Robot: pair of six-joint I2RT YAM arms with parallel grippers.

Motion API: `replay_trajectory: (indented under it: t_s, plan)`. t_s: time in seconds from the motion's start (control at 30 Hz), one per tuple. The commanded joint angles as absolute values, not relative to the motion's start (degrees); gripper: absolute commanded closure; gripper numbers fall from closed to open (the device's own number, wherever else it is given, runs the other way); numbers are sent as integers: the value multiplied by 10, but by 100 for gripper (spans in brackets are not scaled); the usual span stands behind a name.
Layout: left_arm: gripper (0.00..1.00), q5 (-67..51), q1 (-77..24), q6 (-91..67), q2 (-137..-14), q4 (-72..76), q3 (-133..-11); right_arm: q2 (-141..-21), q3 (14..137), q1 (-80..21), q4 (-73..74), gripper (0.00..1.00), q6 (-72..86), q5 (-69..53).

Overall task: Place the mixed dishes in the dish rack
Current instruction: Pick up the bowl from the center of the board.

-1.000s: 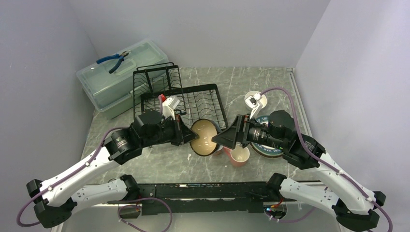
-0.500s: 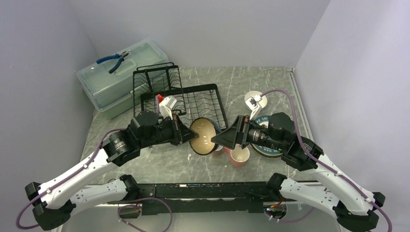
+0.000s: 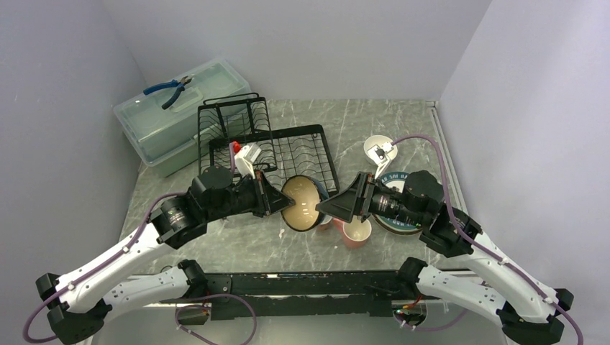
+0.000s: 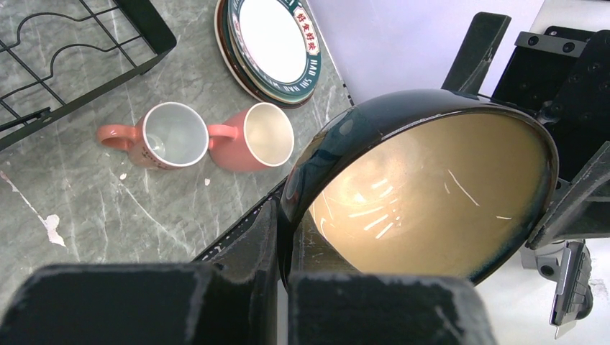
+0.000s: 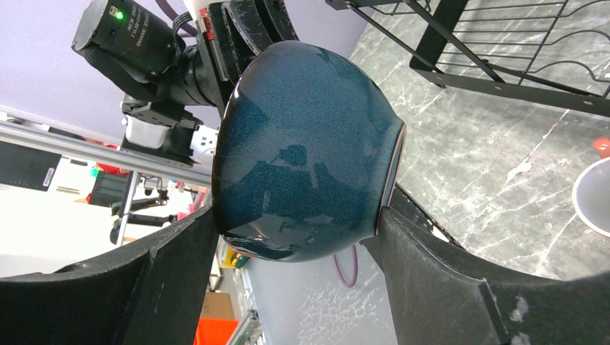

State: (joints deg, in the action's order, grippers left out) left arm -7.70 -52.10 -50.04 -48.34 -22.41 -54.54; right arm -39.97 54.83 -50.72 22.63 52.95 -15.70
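Note:
A small bowl [image 3: 302,203], dark teal outside and tan inside, hangs on its side above the table in front of the black wire dish rack [image 3: 288,147]. My left gripper [image 3: 277,201] is shut on its rim [image 4: 288,215]. My right gripper [image 3: 324,208] spans the bowl [image 5: 309,144] from base to rim, its fingers against both sides. Two pink mugs [image 4: 165,135] [image 4: 259,136] lie on the table below. The plate stack, with the white teal-lettered plate on top [image 4: 277,43], sits under my right arm [image 3: 403,219].
A translucent pale green lidded box [image 3: 173,122] with blue pliers [image 3: 169,90] on it stands at the back left. A small white bowl [image 3: 378,149] sits behind the plates. A rack corner shows in the right wrist view [image 5: 503,72]. Walls close off the left, back and right sides.
The bowl stays in the same spot between both grippers. My right wrist has shifted slightly right and my left arm slightly left.

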Motion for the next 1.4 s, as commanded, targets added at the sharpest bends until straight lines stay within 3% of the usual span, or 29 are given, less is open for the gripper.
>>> replay_trajectory:
  t_s: [0.0,0.3,0.5,0.6,0.73,1.07,1.37]
  plan:
    - [100,-93,-519,-523,-465,-138,-555,-392,548,-507,186,23,538,-167]
    - [100,-95,-519,-523,-470,-136,-554,-405,545,-507,176,24,540,-173]
    - [100,-85,-518,-523,-471,-148,-555,-408,544,-507,172,47,538,-173]
    - [100,-74,-518,-519,-470,-161,-557,-408,546,-507,178,54,534,-165]
    - [90,-56,-518,-512,-474,-189,-564,-410,554,-507,193,59,526,-150]
    - [48,-27,-518,-483,-476,-226,-580,-441,608,-507,250,64,478,-111]
    - [34,35,-519,-440,-473,-307,-613,-494,684,-504,318,66,411,-63]
